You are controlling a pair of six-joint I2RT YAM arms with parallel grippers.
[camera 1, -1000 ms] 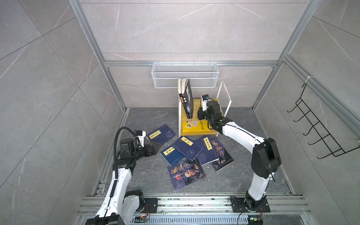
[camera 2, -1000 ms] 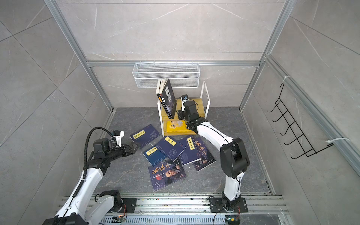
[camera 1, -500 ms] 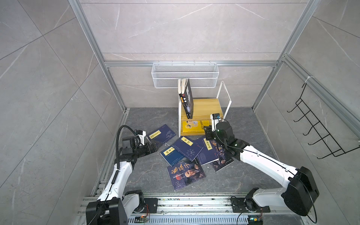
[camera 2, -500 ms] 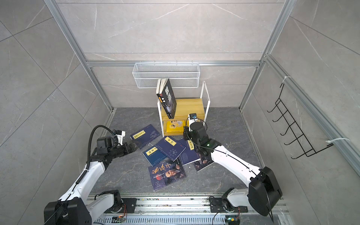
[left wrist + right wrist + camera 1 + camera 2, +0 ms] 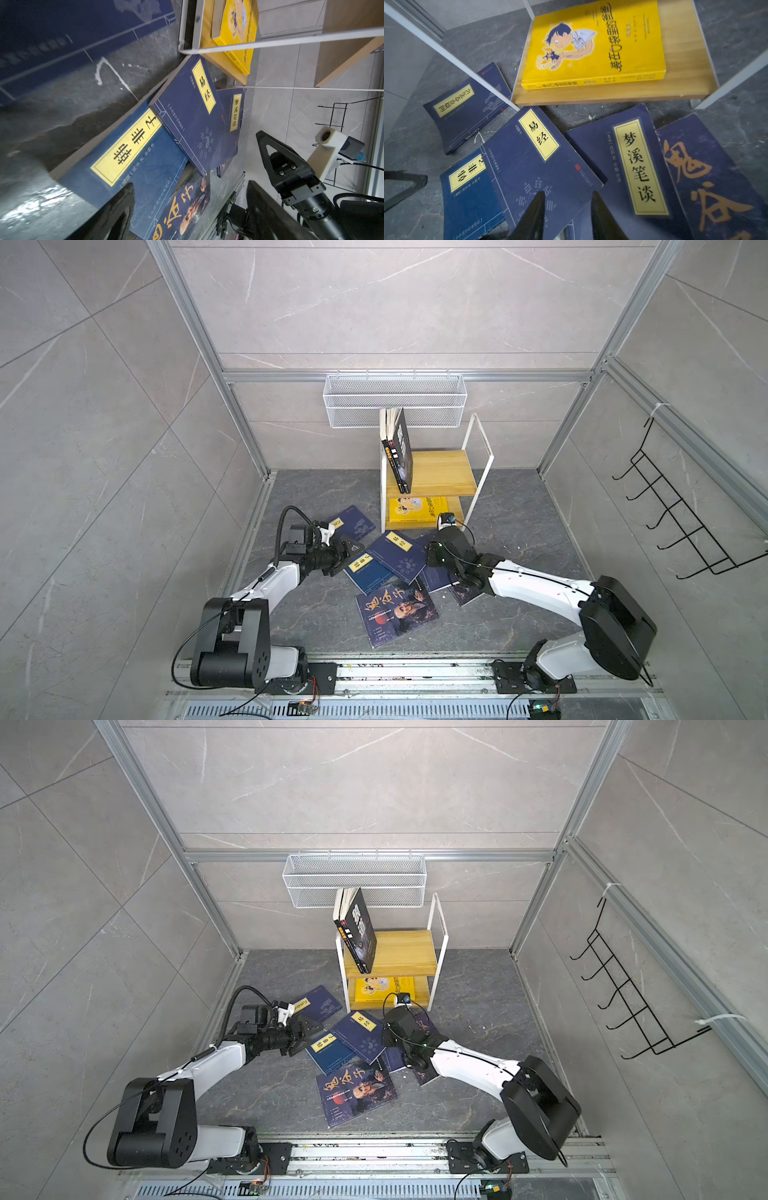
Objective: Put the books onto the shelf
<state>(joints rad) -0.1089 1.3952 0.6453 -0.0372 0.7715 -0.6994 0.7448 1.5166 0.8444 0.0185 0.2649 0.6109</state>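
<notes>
The shelf (image 5: 440, 466) stands at the back with black books (image 5: 402, 452) upright on its top board and a yellow book (image 5: 591, 47) flat on the lower one. Several navy books (image 5: 397, 558) lie overlapping on the floor in front of it. My left gripper (image 5: 347, 556) is open at the left edge of the pile, its fingers (image 5: 120, 207) astride the corner of a blue book (image 5: 128, 162). My right gripper (image 5: 568, 199) hovers open, with a narrow gap, over the near corner of the yellow-labelled navy book (image 5: 537, 158). It holds nothing.
A white mesh basket (image 5: 395, 400) hangs on the back wall above the shelf. A black hook rack (image 5: 673, 514) is on the right wall. One navy book (image 5: 353, 524) lies apart at the left, and a portrait book (image 5: 397, 610) nearest the front rail.
My right arm has come down from the shelf's top board to the floor pile, and its jaws have parted. My left gripper has moved right, up to the books.
</notes>
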